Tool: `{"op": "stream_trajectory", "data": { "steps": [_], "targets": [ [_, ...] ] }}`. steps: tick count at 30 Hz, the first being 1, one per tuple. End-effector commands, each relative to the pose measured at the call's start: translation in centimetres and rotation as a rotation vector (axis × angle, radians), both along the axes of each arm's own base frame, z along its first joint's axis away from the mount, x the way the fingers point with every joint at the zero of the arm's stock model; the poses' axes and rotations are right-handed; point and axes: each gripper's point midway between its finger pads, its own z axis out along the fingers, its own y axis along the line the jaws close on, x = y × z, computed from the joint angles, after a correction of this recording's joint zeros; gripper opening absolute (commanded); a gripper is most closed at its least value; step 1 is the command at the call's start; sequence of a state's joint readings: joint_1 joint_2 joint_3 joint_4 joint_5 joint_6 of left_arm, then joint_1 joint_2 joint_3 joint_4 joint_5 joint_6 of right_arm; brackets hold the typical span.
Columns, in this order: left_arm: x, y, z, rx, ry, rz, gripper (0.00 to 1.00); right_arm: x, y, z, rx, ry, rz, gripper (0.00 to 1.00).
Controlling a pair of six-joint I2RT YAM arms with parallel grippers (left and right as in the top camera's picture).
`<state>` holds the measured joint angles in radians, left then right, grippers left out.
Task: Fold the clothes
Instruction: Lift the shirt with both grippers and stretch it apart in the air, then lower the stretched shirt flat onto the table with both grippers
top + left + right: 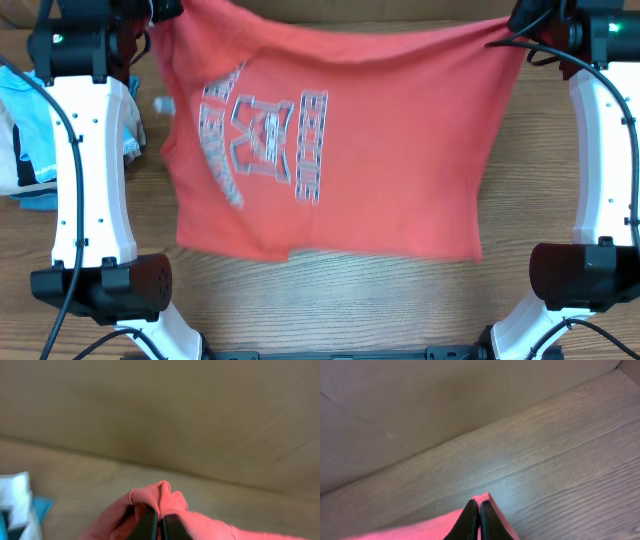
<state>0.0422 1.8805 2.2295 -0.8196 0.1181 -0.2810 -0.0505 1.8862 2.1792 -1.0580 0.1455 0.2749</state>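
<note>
Our left gripper (159,527) is clamped on a bunched corner of the coral-red T-shirt (380,150), with fabric puffing up above its fingertips. Our right gripper (479,519) pinches a flatter corner of the same shirt, its jaws closed with only cloth between them. Both hold at the far side of the wooden table (350,295), one at the far left and one at the far right. The shirt spreads between them and runs towards the near edge, its pale block lettering left of centre.

We judge this to be the spreading step: the shirt is held taut by two corners and no fold is made yet. The next move calls for both arms to travel together at even tension, so the cloth lies flat rather than sagging in the middle.

Only the overhead view shows the whole shirt, its print and its slanted near hem, though the grips are cut off there. The wrist views confirm the grips. A light blue garment (25,120) lies at the left, beside the left arm
</note>
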Motion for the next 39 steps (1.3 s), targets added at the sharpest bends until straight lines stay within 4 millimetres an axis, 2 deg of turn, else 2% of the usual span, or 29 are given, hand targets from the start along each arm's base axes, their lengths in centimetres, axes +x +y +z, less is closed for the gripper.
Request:
{"op": "stream_trajectory", "data": {
  "steps": [1, 4, 5, 7, 9, 11, 15, 16, 19, 24, 28, 31, 35, 39],
  "targets": [
    [-3.4, 1.1, 11.9, -0.005, -0.296, -0.014, 0.04, -2.8, -1.5, 11.9, -0.045, -0.28, -0.032, 0.04],
    [-7.1, 3.0, 18.1, 0.016, -0.438, 0.015, 0.04, -4.8, -1.9, 16.1, -0.081, -0.359, -0.029, 0.04],
    [-8.2, 3.2, 19.3, 0.017, -0.463, 0.004, 0.04, -5.5, -1.9, 16.8, -0.094, -0.364, -0.023, 0.04],
    [-10.3, 3.0, 20.6, 0.01, -0.476, -0.034, 0.04, -6.4, -1.9, 16.7, -0.102, -0.34, -0.026, 0.04],
    [-11.3, 2.1, 19.4, -0.004, -0.415, -0.082, 0.04, -7.0, -1.9, 15.3, -0.098, -0.279, -0.027, 0.04],
    [-11.7, 1.3, 16.7, -0.016, -0.304, -0.126, 0.04, -7.4, -1.9, 13.0, -0.091, -0.188, -0.024, 0.04],
    [-12.7, 0.3, 6.6, -0.066, 0.101, -0.145, 0.04, -8.0, -1.8, 7.3, -0.07, 0.023, -0.019, 0.04],
    [-13.2, -0.1, 3.4, -0.075, 0.229, -0.164, 0.04, -8.4, -1.8, 5.6, -0.065, 0.085, -0.016, 0.04],
    [-13.8, -1.1, -2.9, -0.089, 0.48, -0.22, 0.04, -9.1, -1.7, 1.4, -0.052, 0.231, -0.011, 0.04],
    [-13.2, -2.8, -12.0, -0.128, 0.767, -0.29, 0.04, -10.7, -1.6, -7.3, -0.028, 0.492, -0.003, 0.04],
    [-14.1, -3.4, -18.2, -0.138, 0.955, -0.315, 0.04, -12.8, -1.2, -14.3, 0.0, 0.675, 0.009, 0.04],
    [-15.4, -2.8, -21.6, -0.112, 1.058, -0.284, 0.04, -13.8, -0.6, -17.7, 0.033, 0.741, 0.026, 0.04],
    [-17.8, -2.9, -24.7, -0.134, 1.187, -0.282, 0.04, -15.8, -0.1, -20.3, 0.062, 0.826, 0.037, 0.04],
    [-21.0, -2.3, -27.5, -0.099, 1.335, -0.266, 0.04, -17.9, -0.2, -21.5, 0.076, 0.91, 0.027, 0.04]
  ]
}}
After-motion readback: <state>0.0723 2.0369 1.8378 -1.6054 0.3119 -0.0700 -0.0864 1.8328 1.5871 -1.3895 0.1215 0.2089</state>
